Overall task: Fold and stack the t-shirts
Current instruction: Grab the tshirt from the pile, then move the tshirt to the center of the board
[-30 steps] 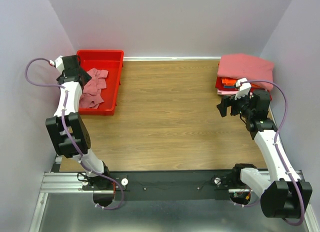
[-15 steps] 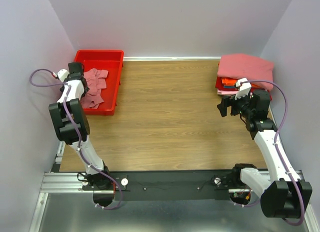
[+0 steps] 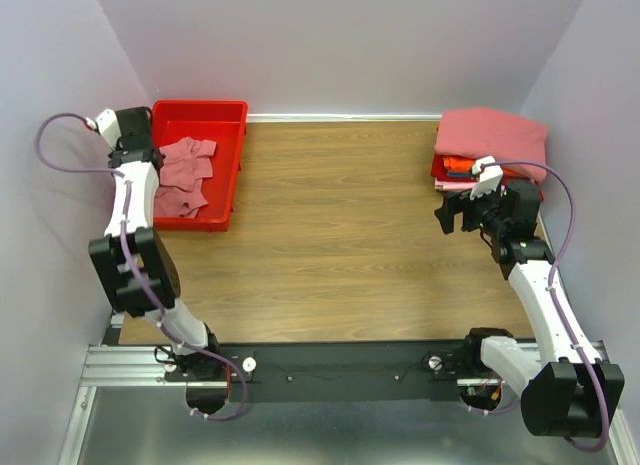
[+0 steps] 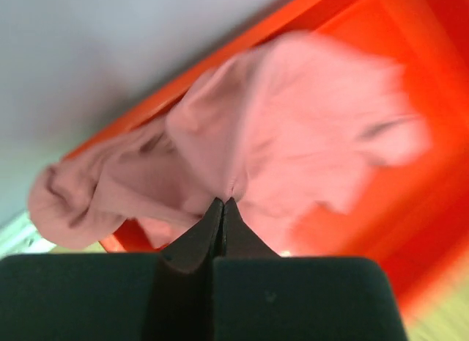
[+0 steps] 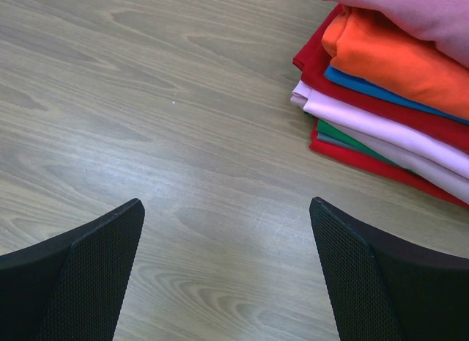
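Table [image 3: 340, 235]: wood grain, closed in by pale lilac walls on three sides.
Bin [image 3: 215, 113]: red plastic, at the far left corner, against the back wall.
Pink shirt [image 3: 185, 170]: crumpled inside the bin, sleeves splayed, one fold drawn up to the left fingertips; blurred in the wrist view.
Left gripper [image 4: 223, 204]: over the bin's left side, fingers pressed together, pinching that fold of the pink shirt.
Left arm [image 3: 130, 265]: stretched up along the left wall, purple cable [image 3: 60, 150] looping beside it.
Stack [image 5: 388, 92]: folded shirts at the far right corner, resting on the table.
Layers, top down: salmon, orange, blue, red, pale pink, green, a thin grey edge, red.
Salmon shirt [image 3: 492, 133]: largest piece, on top of the stack, overhanging the layers beneath.
Right gripper [image 5: 227, 275]: spread wide, holding nothing, above bare wood near the stack's front left corner, not touching it.
Right arm [image 3: 540, 295]: bent along the right wall, purple cable arching from wrist to base.
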`<state>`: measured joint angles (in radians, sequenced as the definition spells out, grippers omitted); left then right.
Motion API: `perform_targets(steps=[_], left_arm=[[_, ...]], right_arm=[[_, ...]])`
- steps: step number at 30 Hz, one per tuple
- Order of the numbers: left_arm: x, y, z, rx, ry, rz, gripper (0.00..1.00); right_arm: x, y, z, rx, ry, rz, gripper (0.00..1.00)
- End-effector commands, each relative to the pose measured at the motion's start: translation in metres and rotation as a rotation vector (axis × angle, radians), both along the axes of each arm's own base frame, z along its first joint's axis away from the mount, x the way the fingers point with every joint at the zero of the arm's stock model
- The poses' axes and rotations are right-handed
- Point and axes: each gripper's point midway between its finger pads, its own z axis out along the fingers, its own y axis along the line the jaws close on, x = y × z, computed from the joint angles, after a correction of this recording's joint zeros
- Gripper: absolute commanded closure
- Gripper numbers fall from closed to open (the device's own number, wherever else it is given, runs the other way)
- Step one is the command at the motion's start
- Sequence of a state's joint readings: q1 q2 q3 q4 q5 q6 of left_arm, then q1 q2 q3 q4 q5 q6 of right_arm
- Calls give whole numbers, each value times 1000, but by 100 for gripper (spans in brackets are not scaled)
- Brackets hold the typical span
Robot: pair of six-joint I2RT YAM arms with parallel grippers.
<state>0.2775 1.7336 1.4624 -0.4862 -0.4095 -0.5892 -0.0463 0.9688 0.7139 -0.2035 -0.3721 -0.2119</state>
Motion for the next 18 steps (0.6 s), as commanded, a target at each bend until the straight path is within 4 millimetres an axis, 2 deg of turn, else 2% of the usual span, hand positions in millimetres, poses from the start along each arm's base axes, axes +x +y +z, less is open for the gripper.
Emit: perform_targets(steps=[1, 3, 4, 7, 9, 10, 12, 13, 14, 15, 16, 17, 18], left_arm=[[10, -23, 115, 69, -317, -183, 100], [12, -41, 143, 69, -397, -277, 100], [10, -56, 168, 71, -461, -350, 100], [5, -79, 212, 102, -558, -439, 100], [2, -100, 249, 109, -639, -524, 100], [-1, -119, 277, 114, -698, -594, 100], [-6, -141, 309, 122, -771, -675, 100], [-6, -159, 323, 117, -806, -718, 100], [-15, -174, 356, 138, -878, -761, 100], [-18, -184, 371, 137, -911, -781, 100], [-19, -205, 381, 119, -940, -826, 100], [-29, -216, 410, 124, -1008, -852, 100], [-33, -222, 423, 123, -1039, -862, 100]], right_arm=[[-1, -7, -8, -25, 15, -21, 0], [-1, -8, -8, -26, 14, -25, 0], [-2, -8, -8, -25, 15, -26, 0], [-1, -9, -7, -25, 12, -27, 0], [-1, -9, -7, -25, 12, -29, 0], [-1, -10, -7, -25, 12, -29, 0], [-1, -10, -7, -25, 12, -30, 0], [-1, -10, -7, -26, 11, -32, 0], [-1, -10, -7, -26, 12, -32, 0], [-1, -10, -7, -27, 11, -33, 0], [-1, -11, -7, -29, 10, -35, 0], [-1, -12, -8, -29, 12, -37, 0], [-1, -12, -7, -30, 10, -39, 0]])
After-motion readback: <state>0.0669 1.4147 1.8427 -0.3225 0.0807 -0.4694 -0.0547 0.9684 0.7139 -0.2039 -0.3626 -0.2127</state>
